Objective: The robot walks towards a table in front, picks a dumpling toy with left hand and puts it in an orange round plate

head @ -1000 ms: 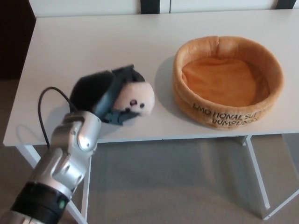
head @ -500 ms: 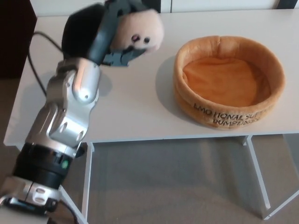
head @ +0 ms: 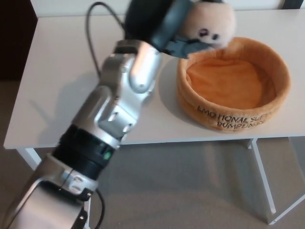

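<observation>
The dumpling toy (head: 209, 21), a pale cream plush with small dark eyes and a mouth, is held aloft in the left hand (head: 164, 24), whose black fingers (head: 183, 45) are wrapped around it in a firm grasp, one passing under the toy's face. The toy is seen above the far-left part of the rim of the orange round plate (head: 233, 114), a soft, high-walled fabric dish with dark lettering stitched along its near wall. Whether the toy brushes the rim cannot be told; it is not resting on the floor of the plate, which is seen bare and orange inside the wall. The plate lies on the right half of the white table (head: 62, 71), close to the near edge. The left arm is extended from the lower left corner of the picture up across the table, its silver forearm (head: 114, 109) crossing the near edge and a black cable (head: 90, 33) looping out beside the wrist. A shadow of the arm is cast on the table top to the left of the forearm. Under the table, white legs (head: 262, 176) and a grey-brown floor (head: 190, 191) are seen. The right hand is not in view.
</observation>
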Robot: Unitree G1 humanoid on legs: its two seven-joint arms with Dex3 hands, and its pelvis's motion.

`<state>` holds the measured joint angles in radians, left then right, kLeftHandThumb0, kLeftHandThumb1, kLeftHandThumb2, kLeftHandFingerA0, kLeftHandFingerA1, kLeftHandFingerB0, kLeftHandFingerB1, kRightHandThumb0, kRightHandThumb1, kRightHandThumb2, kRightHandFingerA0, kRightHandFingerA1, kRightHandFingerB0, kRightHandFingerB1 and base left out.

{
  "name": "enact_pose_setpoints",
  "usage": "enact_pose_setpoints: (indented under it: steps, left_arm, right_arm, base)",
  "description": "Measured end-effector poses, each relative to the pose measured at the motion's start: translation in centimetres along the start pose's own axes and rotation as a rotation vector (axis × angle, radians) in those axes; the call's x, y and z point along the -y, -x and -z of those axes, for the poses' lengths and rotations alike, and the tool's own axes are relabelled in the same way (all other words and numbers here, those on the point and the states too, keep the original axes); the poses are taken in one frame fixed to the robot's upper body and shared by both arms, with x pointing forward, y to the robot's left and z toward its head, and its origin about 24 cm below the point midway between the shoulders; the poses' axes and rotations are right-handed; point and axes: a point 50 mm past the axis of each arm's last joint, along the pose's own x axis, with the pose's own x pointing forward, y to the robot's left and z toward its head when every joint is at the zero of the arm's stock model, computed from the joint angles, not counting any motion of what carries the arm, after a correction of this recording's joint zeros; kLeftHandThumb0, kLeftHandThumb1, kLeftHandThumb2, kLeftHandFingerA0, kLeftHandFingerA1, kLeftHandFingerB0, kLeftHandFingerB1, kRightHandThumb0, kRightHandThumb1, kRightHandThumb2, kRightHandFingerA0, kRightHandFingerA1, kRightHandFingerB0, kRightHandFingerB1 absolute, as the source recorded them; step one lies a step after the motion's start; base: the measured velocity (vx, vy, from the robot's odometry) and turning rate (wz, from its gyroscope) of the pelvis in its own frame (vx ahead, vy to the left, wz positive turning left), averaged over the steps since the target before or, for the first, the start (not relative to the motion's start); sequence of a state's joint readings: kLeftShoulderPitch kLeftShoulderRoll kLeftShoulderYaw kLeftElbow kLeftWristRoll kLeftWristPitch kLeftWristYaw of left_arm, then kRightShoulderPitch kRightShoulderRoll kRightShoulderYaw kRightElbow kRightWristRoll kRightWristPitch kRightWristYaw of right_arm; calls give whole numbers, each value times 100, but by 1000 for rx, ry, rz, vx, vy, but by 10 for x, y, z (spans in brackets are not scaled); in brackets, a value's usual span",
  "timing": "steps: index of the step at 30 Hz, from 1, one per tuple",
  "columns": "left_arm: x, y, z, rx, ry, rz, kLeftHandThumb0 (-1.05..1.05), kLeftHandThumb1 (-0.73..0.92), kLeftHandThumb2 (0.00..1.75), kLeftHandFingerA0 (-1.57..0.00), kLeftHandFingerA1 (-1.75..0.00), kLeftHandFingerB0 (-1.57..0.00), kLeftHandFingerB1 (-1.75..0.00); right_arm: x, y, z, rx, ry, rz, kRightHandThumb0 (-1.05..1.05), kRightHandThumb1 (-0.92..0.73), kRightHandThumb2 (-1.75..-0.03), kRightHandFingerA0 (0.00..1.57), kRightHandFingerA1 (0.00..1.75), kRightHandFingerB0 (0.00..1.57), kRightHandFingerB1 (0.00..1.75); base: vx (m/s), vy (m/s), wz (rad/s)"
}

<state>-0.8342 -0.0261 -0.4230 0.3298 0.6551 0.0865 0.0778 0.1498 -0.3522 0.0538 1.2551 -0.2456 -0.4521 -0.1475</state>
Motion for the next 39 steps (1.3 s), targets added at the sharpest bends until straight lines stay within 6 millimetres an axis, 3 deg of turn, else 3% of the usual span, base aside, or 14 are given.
enact_pose_setpoints:
  steps: [3, 4, 6, 11, 13, 19, 20, 21, 22, 25, 26, 28, 34, 39]
  left_arm:
    - [12, -3, -8, 16, -9, 43, -22, 71, 61, -91, -154, -83, -55]
    - [14, -4, -9, 16, -8, 49, -14, 72, 63, -84, -163, -76, -103]
    - [20, -6, -12, 11, -3, 70, -14, 70, 63, -84, -159, -81, -82]
    - [34, -13, -13, -14, -19, 116, -17, 74, 64, -82, -161, -74, -104]
    - [35, -15, -12, -22, -25, 121, -19, 72, 65, -83, -158, -80, -67]
    - [37, -18, -7, -56, -40, 131, -21, 69, 63, -85, -158, -79, -58]
    - [37, -19, -6, -65, -40, 129, -17, 69, 62, -82, -154, -78, -54]
    - [37, -19, -6, -68, -41, 128, -17, 69, 62, -82, -154, -78, -54]
    - [37, -19, -4, -75, -42, 127, -22, 66, 61, -85, -138, -66, -45]
    - [36, -20, -1, -97, -47, 128, -22, 66, 61, -85, -138, -66, -45]
    - [36, -21, 0, -105, -48, 128, -70, 43, 73, -9, -36, -5, -21]
    - [35, -22, 2, -117, -53, 132, -73, 43, 84, -5, -20, 0, -14]
    - [30, -34, -10, -129, -145, 230, -89, 39, 75, -4, -22, 0, -13]
    - [33, -36, -12, -152, -171, 306, -84, 44, 92, 0, -7, 0, -9]
  right_arm:
    - [0, 0, 0, 0, 0, -2, -45, -70, -62, 67, 44, 44, 34]
    - [0, 0, 0, 0, 0, -3, -51, -57, -88, 63, 60, 36, 48]
    - [0, 0, 0, 0, 1, -4, -52, -57, -88, 63, 60, 35, 48]
    - [0, -2, -3, -1, 10, -6, -48, -69, -61, 67, 45, 43, 34]
    - [0, -3, -4, -1, 12, -5, -45, -70, -61, 70, 46, 42, 34]
    - [2, -6, -6, -11, 15, 1, -45, -69, -62, 70, 46, 43, 35]
    - [2, -6, -6, -14, 16, 1, -51, -57, -88, 63, 60, 35, 48]
    - [2, -6, -6, -15, 16, 1, -51, -57, -88, 63, 60, 35, 48]
    - [2, -6, -6, -16, 17, 1, -45, -69, -61, 70, 46, 40, 34]
    - [1, -6, -6, -18, 22, -2, -45, -69, -61, 70, 46, 40, 34]
    - [1, -6, -6, -20, 24, -3, -48, -68, -61, 69, 43, 45, 34]
    - [1, -6, -5, -23, 27, -5, -46, -70, -62, 67, 44, 43, 34]
    - [1, -7, -7, -16, 29, -4, -46, -70, -61, 66, 44, 44, 35]
    - [2, -7, -8, -12, 31, -5, -47, -69, -61, 67, 43, 44, 34]
  base:
    - [0, 0, 0]
    - [0, 0, 0]
    - [0, 0, 0]
    - [0, 0, 0]
    - [0, 0, 0]
    - [0, 0, 0]
    - [0, 0, 0]
    - [0, 0, 0]
    - [0, 0, 0]
    - [0, 0, 0]
    - [0, 0, 0]
    - [0, 0, 0]
    - [0, 0, 0]
    - [0, 0, 0]
